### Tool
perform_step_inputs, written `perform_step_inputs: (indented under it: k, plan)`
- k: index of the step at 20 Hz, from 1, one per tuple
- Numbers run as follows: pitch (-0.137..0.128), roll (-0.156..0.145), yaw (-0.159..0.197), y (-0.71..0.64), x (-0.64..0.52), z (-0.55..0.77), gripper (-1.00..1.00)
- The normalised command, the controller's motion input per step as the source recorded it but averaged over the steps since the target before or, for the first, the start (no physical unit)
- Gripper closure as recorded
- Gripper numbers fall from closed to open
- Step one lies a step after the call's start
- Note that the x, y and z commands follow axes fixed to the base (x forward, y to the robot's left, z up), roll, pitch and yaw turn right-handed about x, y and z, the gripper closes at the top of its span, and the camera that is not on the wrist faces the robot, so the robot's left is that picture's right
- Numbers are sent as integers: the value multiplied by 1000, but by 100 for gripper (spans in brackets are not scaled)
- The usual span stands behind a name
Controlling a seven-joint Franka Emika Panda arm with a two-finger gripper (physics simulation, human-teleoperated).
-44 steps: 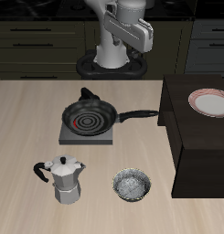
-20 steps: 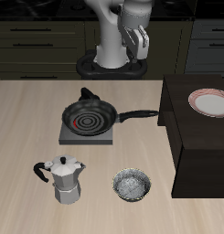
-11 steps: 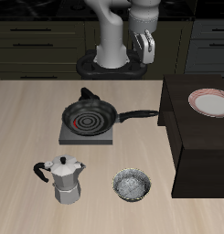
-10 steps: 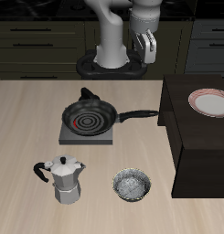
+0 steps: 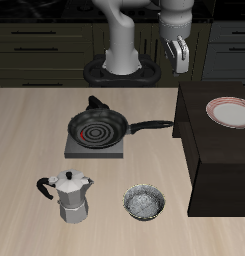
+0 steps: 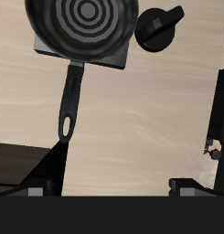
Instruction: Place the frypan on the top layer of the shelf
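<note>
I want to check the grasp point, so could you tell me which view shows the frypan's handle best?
The wrist view: the frypan's handle runs unobstructed, hanging hole visible. The exterior view shows it small, reaching toward the shelf.

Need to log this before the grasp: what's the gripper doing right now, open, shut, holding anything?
Gripper: open and empty, up in the air behind the table, away from the frypan on the burner plate.

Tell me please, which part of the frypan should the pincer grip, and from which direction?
Probably the handle, from above. It lies flat and straight, pointing from the frypan toward the shelf, with bare table around it. The pincer hangs high above; close across the handle's narrow width.
</note>
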Motion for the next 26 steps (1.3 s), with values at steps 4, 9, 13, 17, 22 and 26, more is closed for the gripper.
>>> perform_step_inputs:
  k: [4, 9, 13, 17, 22, 26]
  plan:
    - [14, 49, -37, 133, 28, -59, -100]
    - [-17, 29, -20, 97, 64, -27, -100]
    - [-35, 17, 16, 11, -1, -102, -100]
    - [-63, -23, 50, -95, 138, -86, -100]
    - [-1, -16, 43, -99, 269, -35, -100]
    - [7, 35, -21, -69, 312, -100, -100]
